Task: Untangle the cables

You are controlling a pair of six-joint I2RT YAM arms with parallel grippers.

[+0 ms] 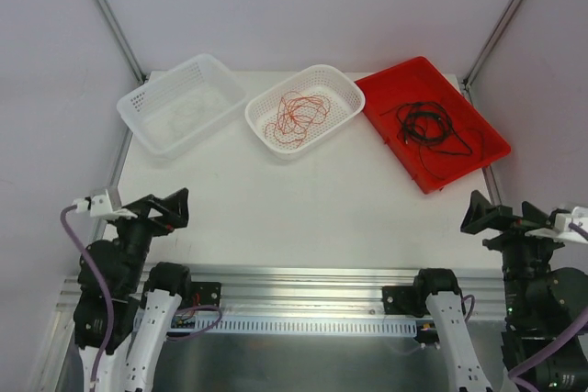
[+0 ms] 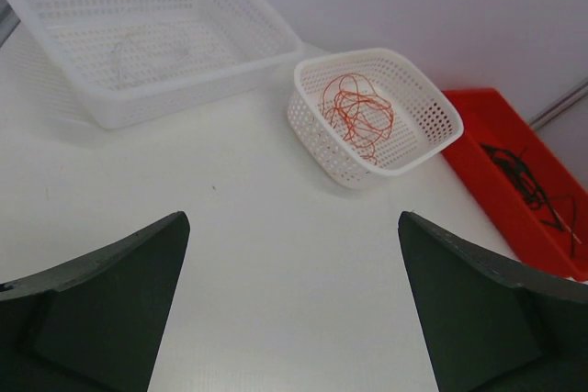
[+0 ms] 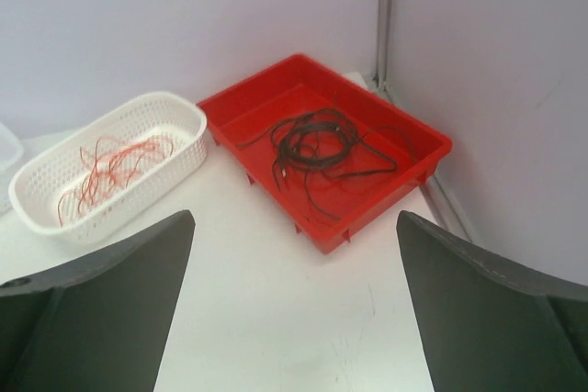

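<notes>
Cables (image 1: 296, 117) red, black; perhaps a pale coil (image 1: 188, 113)

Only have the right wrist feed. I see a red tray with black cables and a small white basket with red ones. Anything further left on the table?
Observer: Yes, a larger white basket stands at the far left corner, just beside the small basket.
Operator: Anything in it?
Observer: Only faint pale loops on its floor. I can't tell what they are.
Operator: Left side busy?
Observer: No. The left gripper sits back near its base over bare table, fingers open and holding nothing.
</notes>
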